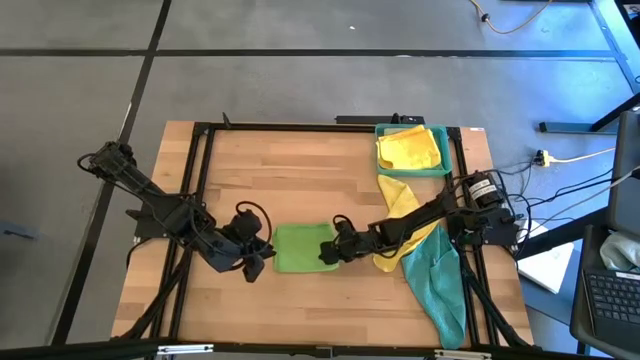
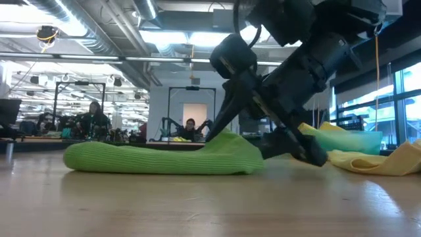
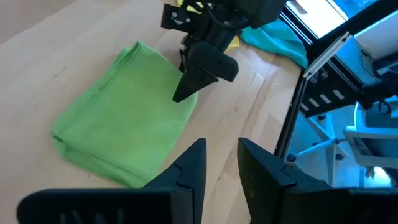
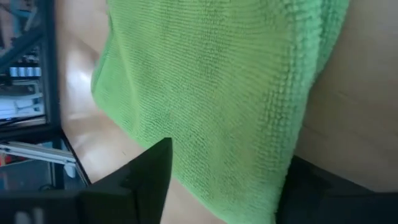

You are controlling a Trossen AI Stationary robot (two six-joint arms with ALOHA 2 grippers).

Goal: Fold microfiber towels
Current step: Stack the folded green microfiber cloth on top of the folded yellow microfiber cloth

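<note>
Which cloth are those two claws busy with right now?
Look at the middle of the wooden table, between the two arms. The bright green towel lies there, folded into a flat pad. It alone is bright green; the yellow and teal cloths lie to the right.

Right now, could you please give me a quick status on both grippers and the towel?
Right gripper open at bright green towel's right edge. Left gripper narrowly parted, empty, high above the table. Towel folded flat. Nothing in the way.
</note>
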